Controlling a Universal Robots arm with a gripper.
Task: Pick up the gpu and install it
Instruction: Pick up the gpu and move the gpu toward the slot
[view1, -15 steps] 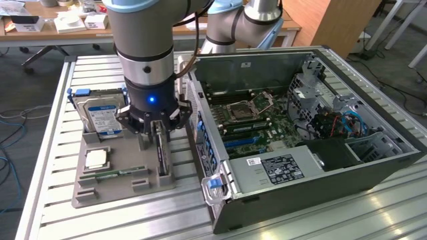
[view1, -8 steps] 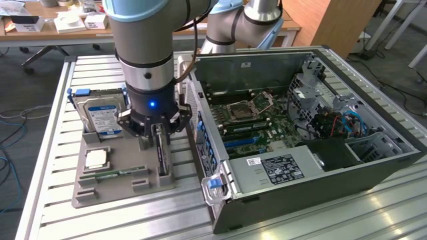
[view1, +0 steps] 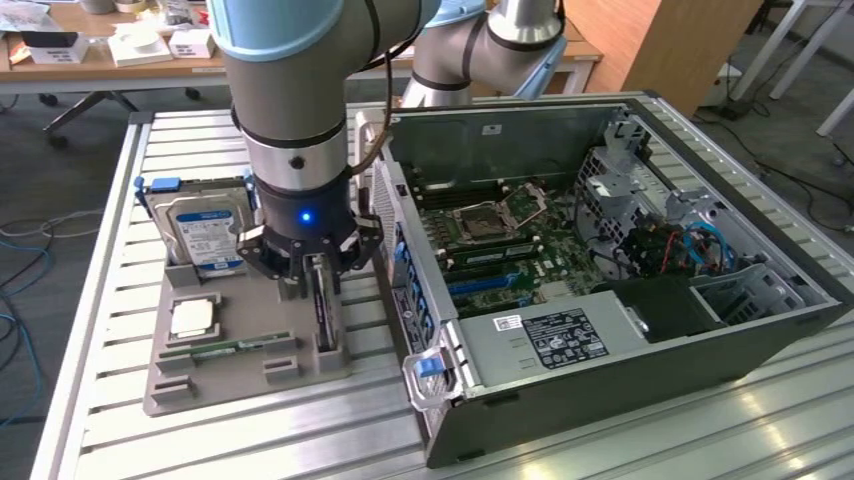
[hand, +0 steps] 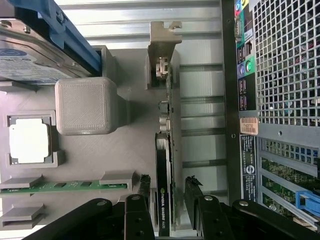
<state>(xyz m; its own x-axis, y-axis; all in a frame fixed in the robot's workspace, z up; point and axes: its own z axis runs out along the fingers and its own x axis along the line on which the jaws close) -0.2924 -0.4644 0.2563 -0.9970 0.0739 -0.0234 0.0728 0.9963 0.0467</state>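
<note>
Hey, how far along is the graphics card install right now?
Done: the gripper is lined up over the thin dark graphics card, which stands on edge in the grey plastic holder tray. In hand: nothing; the open fingers straddle the card, not yet closed. Left: gripping, lifting and seating it in the open dark computer case.

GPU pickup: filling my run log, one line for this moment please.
gripper: open, straddling gpu | gpu: on edge in tray | held: nothing
</note>
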